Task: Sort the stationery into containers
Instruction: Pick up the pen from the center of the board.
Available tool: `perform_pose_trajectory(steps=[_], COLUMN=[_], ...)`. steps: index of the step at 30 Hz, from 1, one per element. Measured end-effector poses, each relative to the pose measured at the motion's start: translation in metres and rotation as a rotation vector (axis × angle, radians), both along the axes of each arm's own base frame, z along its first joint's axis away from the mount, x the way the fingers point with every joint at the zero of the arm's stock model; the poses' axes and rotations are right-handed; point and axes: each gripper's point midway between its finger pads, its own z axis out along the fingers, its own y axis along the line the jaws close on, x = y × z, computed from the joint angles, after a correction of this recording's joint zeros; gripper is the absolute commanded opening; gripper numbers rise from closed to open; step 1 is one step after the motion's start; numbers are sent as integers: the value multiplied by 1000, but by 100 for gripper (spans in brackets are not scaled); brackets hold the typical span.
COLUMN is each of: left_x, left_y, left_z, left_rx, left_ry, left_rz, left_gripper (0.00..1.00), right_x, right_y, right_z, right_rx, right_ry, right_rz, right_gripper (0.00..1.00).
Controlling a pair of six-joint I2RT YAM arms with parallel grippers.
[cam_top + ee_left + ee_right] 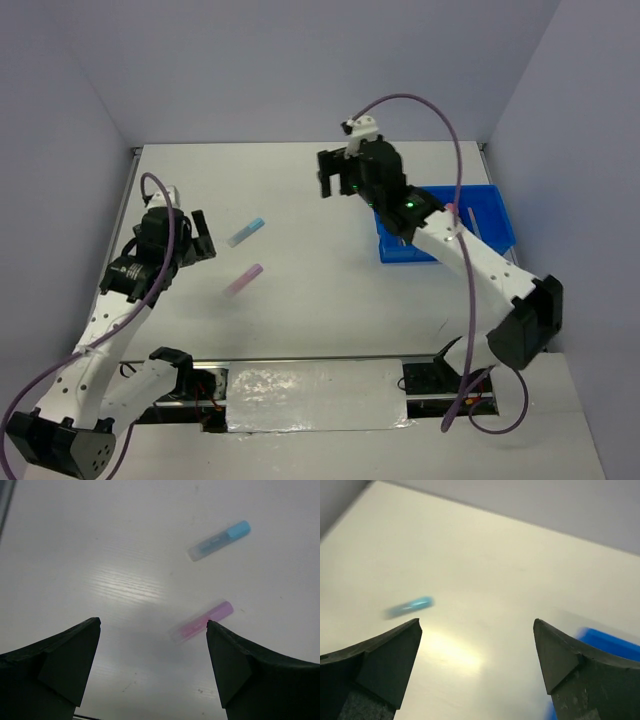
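A blue stick and a pink stick lie on the white table left of centre. In the left wrist view the blue stick lies far ahead and the pink stick lies just off my right fingertip. My left gripper is open and empty, left of both sticks. My right gripper is open and empty, raised over the table's middle back. The blue stick shows blurred in the right wrist view. The blue tray stands at the right, partly hidden by the right arm; it also shows in the right wrist view.
Grey walls enclose the table on the left, back and right. A purple cable loops above the right arm. The table's near edge runs by the arm bases.
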Motion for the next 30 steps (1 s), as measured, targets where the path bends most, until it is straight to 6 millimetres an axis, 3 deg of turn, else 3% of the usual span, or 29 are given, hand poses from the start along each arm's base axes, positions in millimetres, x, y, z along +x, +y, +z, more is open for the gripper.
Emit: perform_pose_trajectory(steps=[3,5,8,11,14,19,22,30], left_x=[-5,-10,-17,-27,-36,-46,-48,-47], left_y=[28,45,62,78,89,97,99,98], left_z=[1,4,12,20,29,38,40,40], left_rx=[31,50,66,80,85,82,83,81], left_ry=[-5,-13,-39,-69,-108,-153,-164,-164], left_rz=[140,225,322,412,484,537,546,539], left_gripper=[99,99,99,99,99,99,99,99], right_x=[-3,-7,-31,-68,-115,-164,-163,-120], right_y=[77,129,199,247,248,248,246,249], right_z=[-21,-67,-141,-193,-220,-231,-239,-250], right_rx=[119,115,112,169,194,242,257,331], right_ry=[71,168,350,479,508,482,487,478], right_rz=[63,24,-90,-270,-424,-461,-487,-551], right_gripper=[100,100,100,100,100,100,100,95])
